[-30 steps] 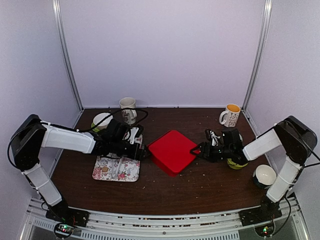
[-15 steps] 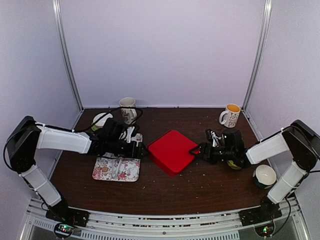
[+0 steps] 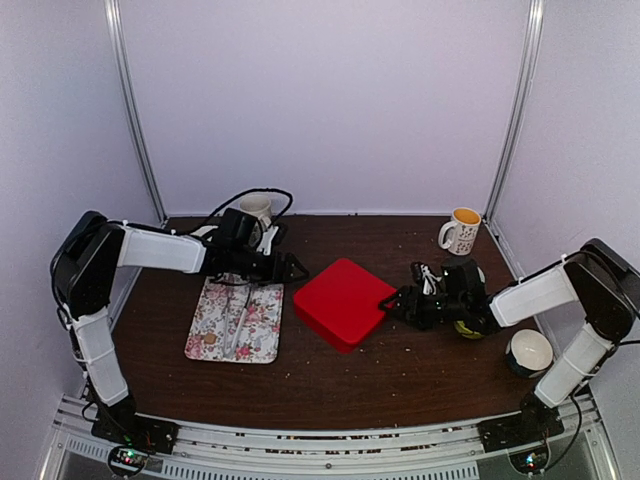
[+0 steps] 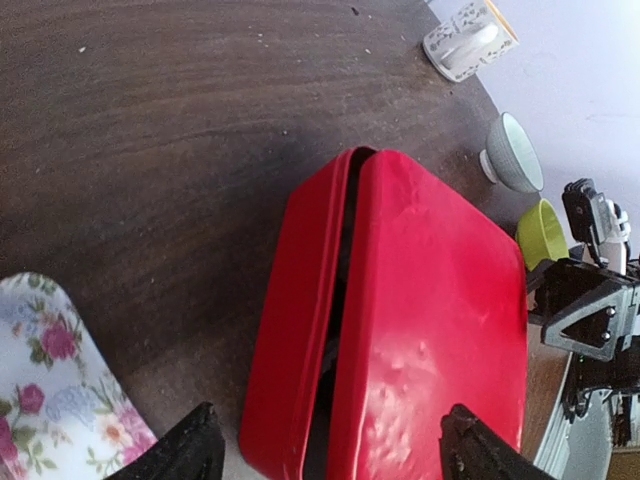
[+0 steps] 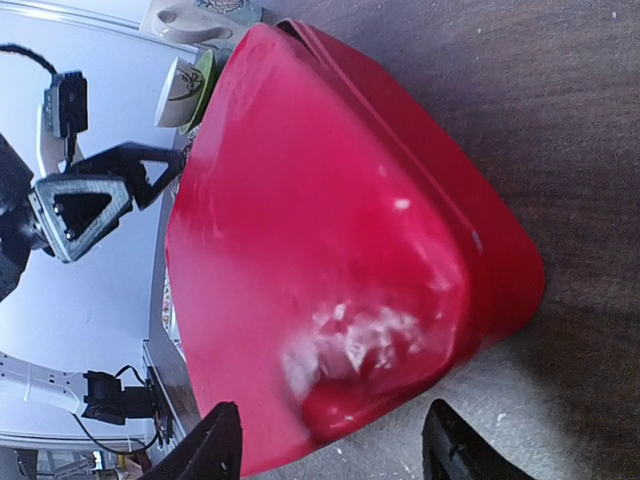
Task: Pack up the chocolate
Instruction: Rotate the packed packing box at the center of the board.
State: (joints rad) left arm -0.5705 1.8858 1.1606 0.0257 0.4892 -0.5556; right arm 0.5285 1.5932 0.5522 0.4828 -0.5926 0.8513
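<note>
Dented red tin [image 4: 420, 330] sits with lid ajar.

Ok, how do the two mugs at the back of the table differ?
The left mug is pale inside; the right mug is orange-yellow inside. The left mug is partly hidden by the left arm, while the right mug stands clear of both arms. Both are light-coloured, upright mugs near the back edge of the table.
</note>
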